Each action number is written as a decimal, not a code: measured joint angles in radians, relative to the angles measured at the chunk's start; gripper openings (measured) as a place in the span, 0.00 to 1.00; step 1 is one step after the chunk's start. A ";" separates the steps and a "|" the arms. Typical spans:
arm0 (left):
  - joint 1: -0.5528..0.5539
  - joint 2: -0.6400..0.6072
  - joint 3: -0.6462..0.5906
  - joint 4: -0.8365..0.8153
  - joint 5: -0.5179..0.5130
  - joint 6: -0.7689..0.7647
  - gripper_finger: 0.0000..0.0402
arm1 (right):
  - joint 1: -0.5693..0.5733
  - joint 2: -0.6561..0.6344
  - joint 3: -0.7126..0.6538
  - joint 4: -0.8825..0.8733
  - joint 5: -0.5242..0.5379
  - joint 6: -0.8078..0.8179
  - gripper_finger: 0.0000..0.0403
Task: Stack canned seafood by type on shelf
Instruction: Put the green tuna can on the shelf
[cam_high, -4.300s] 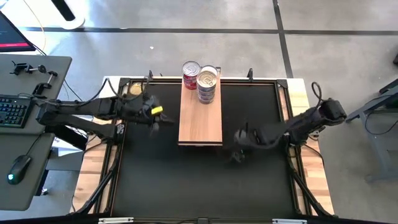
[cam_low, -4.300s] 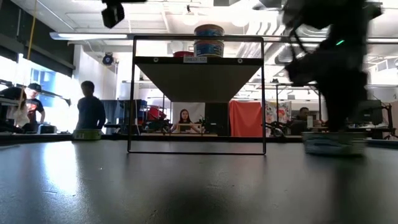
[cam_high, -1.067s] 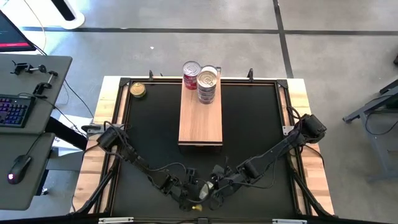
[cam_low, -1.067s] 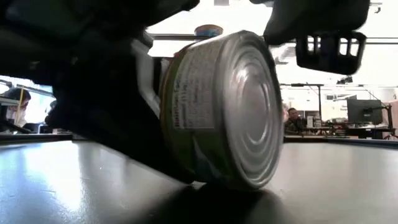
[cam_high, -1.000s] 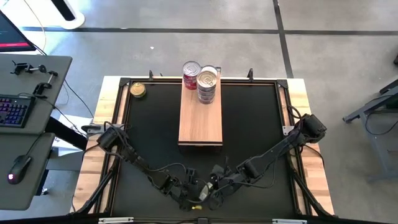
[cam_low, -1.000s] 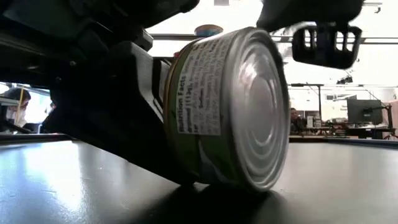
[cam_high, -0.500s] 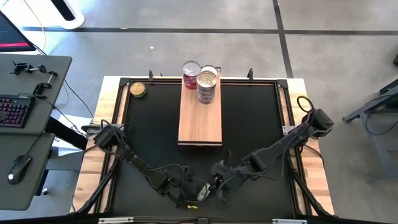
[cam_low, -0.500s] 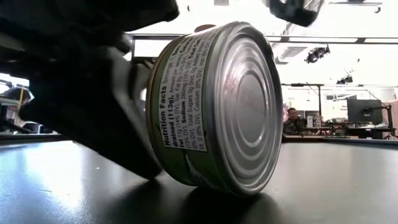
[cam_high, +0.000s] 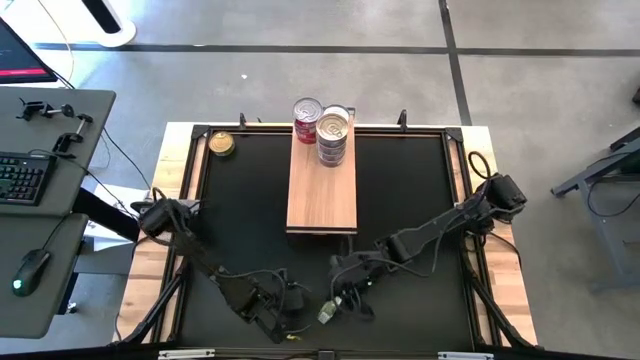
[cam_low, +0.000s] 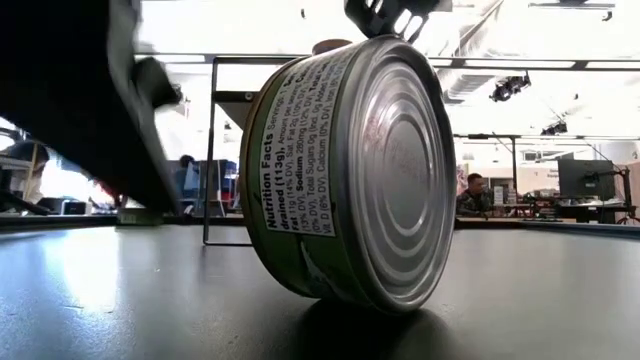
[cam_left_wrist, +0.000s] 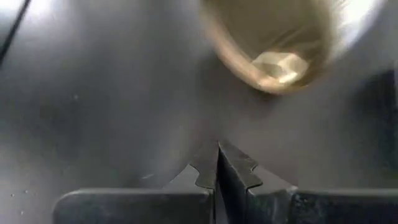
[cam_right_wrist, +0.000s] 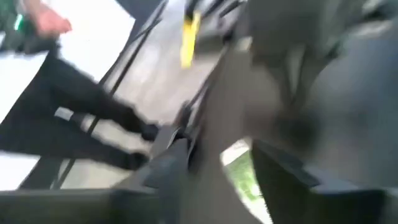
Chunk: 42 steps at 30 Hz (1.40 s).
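Observation:
A tin with a green and white label (cam_low: 345, 170) stands on its round side on the black mat near the front edge (cam_high: 328, 313), its ribbed silver bottom toward the low camera. My left gripper (cam_left_wrist: 217, 168) is shut and empty, left of the tin (cam_high: 283, 312). My right gripper (cam_high: 350, 290) is open just above and behind the tin; its fingers (cam_low: 395, 15) show over the tin's top. On the far end of the shelf (cam_high: 322, 190) stand a stack of silver tins (cam_high: 334, 135) and a red-labelled tin (cam_high: 307, 120). My right gripper comes at the tin from above, at its upper rim (cam_low: 385, 42). Whether a finger touches that rim I cannot tell. The tin is on edge, with its round side (cam_low: 330, 290) on the mat.
A gold-lidded tin (cam_high: 221, 144) lies on the mat's far left corner. The shelf's thin black frame (cam_low: 212, 150) stands behind the tin on its round side. People sit in the room beyond the table. Bare mat lies on both sides of the shelf.
My left gripper has let go of the tin and drawn back from it toward the table's left edge, rising and rolling. My right gripper has risen and gone toward the far edge, rolling as it went. The tin has stayed on its round side.

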 joint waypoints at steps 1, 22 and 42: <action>-0.006 -0.016 0.006 0.000 -0.010 -0.014 0.00 | 0.002 0.008 0.000 -0.002 -0.034 -0.027 0.42; -0.014 -0.418 0.016 0.186 -0.364 -0.020 0.00 | 0.007 0.134 -0.001 -0.050 0.021 -0.454 0.74; -0.010 -0.413 0.016 0.279 -0.319 0.041 0.00 | 0.018 0.208 -0.001 0.001 0.085 -0.403 0.58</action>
